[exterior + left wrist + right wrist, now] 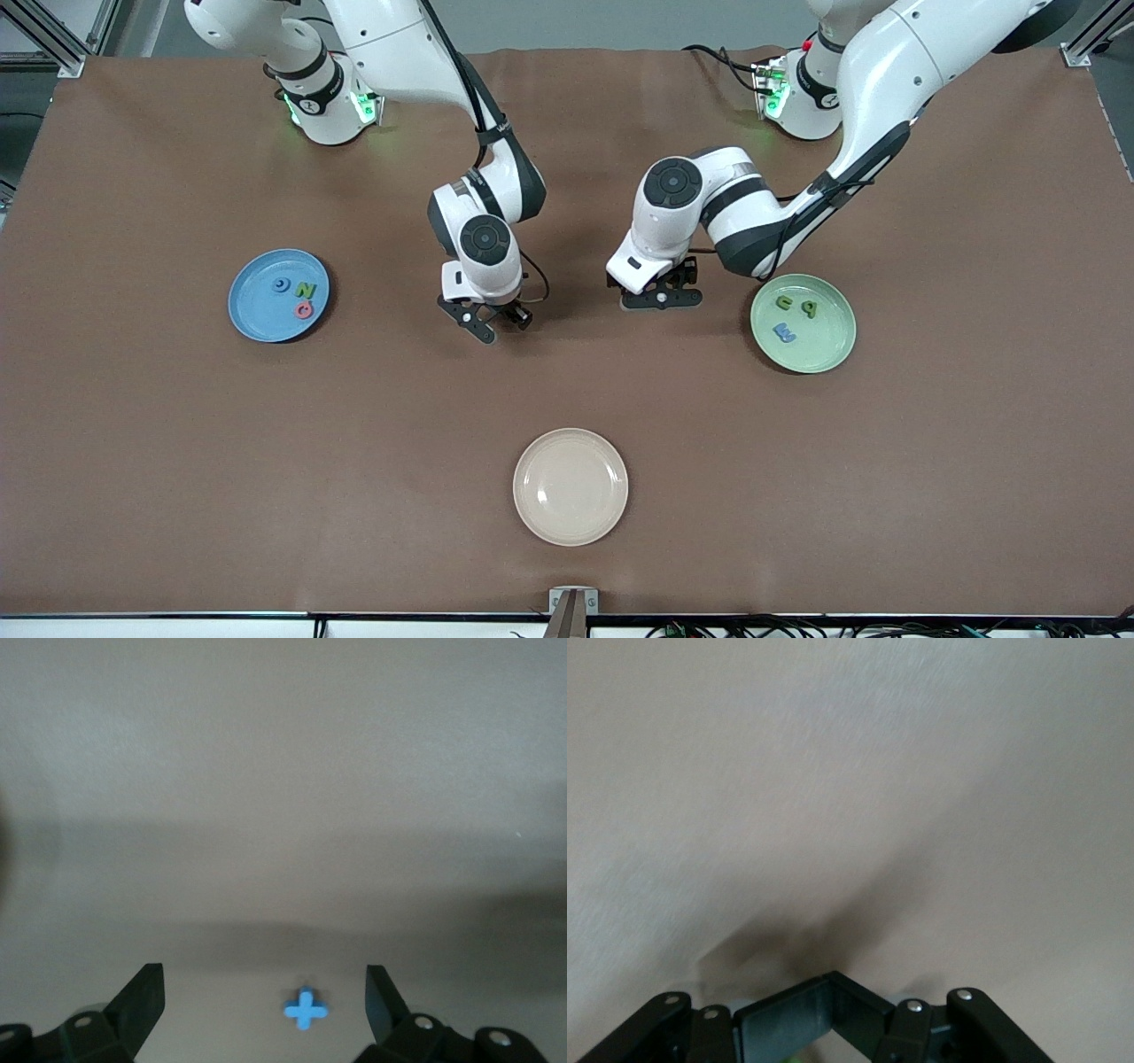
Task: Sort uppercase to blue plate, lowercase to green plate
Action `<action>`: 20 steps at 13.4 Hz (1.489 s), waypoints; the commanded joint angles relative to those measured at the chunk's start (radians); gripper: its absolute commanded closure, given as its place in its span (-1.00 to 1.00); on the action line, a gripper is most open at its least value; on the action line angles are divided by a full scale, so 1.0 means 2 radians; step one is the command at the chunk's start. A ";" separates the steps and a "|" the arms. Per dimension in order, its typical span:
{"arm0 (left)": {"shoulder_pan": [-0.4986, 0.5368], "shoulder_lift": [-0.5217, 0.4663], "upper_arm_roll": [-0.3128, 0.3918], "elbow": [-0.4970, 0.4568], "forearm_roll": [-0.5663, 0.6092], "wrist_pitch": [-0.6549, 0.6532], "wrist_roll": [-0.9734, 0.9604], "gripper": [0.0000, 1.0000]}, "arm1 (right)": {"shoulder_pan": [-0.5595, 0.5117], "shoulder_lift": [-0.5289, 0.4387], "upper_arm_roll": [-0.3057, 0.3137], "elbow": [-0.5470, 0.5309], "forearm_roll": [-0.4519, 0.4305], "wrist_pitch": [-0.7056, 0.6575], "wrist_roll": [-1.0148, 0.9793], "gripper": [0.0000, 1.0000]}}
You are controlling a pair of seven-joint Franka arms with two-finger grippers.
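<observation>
Left gripper (264,1010) hangs low over bare table between the two arms, fingers (142,997) spread wide — the blue x (306,1009) lies flat on the cloth between them, a little closer to one finger than the other, touching neither. In the front view the x is hidden under the hand (660,292).

Right gripper (493,321) also sits low over the table, beside the left one, toward the right arm's end. Its fingers are drawn fully together; a sliver of green shows at their tips (799,1058) in the right wrist view, so it may have pinched the last green letter, but I cannot tell for sure.

Blue plate (257,315), toward the right arm's end from the right gripper, carries three letters: a blue ring, a green N, a pink Q. Green plate (828,346), just beside the left gripper toward the left arm's end, carries three: two green, one blue. Cream plate (570,486) lies nearer the front camera than both grippers.

Handling, as judged: the x looks like thin foam — very light, soft, squashes under a hard pinch, could cling to a pad on release. Best hold is across two opposed arms of the cross, fingers down to the cloth, centred first.
</observation>
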 commanded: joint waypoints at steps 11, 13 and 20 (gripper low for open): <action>-0.074 0.028 0.060 -0.030 0.002 0.054 -0.038 -0.47 | 0.011 -0.009 -0.023 0.022 0.032 -0.027 -0.021 -1.00; -0.074 0.029 0.062 -0.038 0.002 0.064 -0.038 -0.41 | 0.013 -0.010 -0.023 0.031 0.029 -0.030 -0.079 -1.00; -0.075 0.029 0.071 -0.042 0.004 0.079 -0.038 -0.28 | 0.057 -0.013 -0.025 0.024 0.026 -0.042 -0.157 -0.98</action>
